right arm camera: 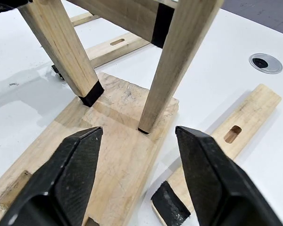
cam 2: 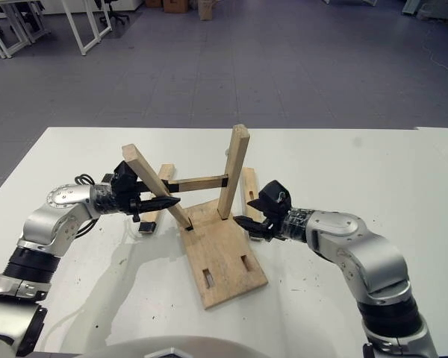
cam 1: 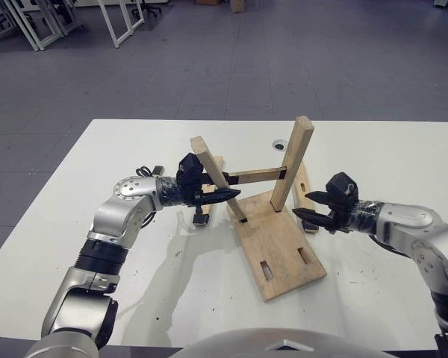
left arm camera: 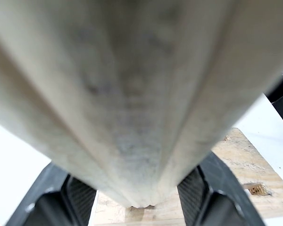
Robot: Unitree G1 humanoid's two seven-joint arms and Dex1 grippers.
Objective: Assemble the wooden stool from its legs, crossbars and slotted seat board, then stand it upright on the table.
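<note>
The seat board lay flat on the table with its two nearer slots empty, so the stool looked about half built. The right gripper hung partly open and held nothing, just beside the board's edge. The left gripper was clamped on the left leg, which stood tilted in a far slot. A crossbar joined it to the right leg. Two loose pieces lay beyond, unfitted.

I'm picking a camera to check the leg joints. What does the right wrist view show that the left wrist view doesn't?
Right wrist view: the straighter leg, the crossbar, a loose slotted piece on the table, the open right claw. Left wrist view: the left claw gripping the leaning leg, close up. Both: that leaning leg and the seat board.
</note>
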